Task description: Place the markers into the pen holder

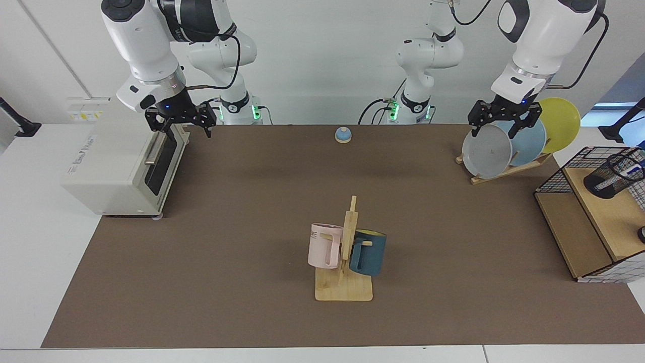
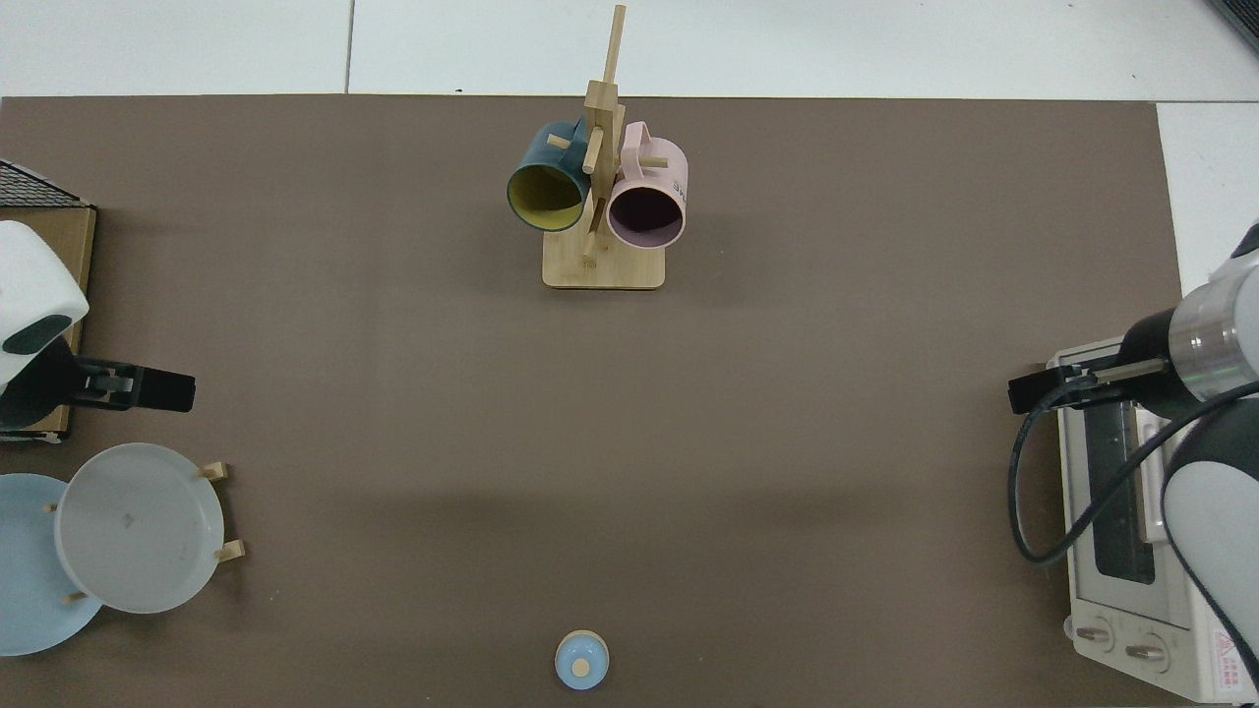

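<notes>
Black mesh pen holder (image 1: 612,176) is seen tilted in the basket (image 1: 554,181), a marker (image 1: 629,172) inside. Left gripper (image 1: 498,126) above plates and right gripper (image 1: 182,126) by the toaster are held with jaws open, empty.

Marker (image 1: 631,172) mostly hidden inside pen holder (image 1: 610,179); wire basket (image 1: 559,177) cut off.

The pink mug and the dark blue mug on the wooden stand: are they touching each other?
Apart. The top view shows the pink mug and dark blue mug hanging on opposite sides of the wooden stand, its post between them.
</notes>
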You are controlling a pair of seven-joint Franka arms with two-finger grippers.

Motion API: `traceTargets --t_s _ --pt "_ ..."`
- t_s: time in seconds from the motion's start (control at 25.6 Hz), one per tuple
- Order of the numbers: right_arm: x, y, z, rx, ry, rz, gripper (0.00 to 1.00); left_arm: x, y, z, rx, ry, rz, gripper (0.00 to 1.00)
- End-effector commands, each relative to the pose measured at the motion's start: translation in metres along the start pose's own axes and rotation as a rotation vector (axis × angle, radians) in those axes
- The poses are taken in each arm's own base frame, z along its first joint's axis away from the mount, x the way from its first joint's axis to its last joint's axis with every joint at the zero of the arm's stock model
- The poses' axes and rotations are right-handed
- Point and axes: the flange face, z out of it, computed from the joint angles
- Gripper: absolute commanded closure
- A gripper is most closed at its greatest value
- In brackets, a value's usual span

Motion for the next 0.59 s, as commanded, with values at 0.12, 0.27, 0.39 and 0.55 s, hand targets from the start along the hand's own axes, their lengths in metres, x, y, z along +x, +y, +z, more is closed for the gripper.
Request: traceTargets --t_s 0.12,0.27,0.39,0.55 --pt "-0.003 0.003 -0.003 0.007 0.007 -0.023 0.0 0.012 0.009 -0.018 -0.011 0.053 0.024 0.0" --pt "-0.003 0.004 -0.003 0.009 0.01 -0.02 0.0 0.024 0.005 -0.001 -0.012 0.044 0.031 0.0" --pt "-0.003 0.002 -0.002 0.011 0.007 -0.023 0.0 0.03 0.004 0.0 -0.008 0.076 0.032 0.0" --pt "-0.003 0.018 -0.002 0.098 0.018 0.027 0.0 0.034 0.0 0.01 -0.009 0.067 0.028 0.0"
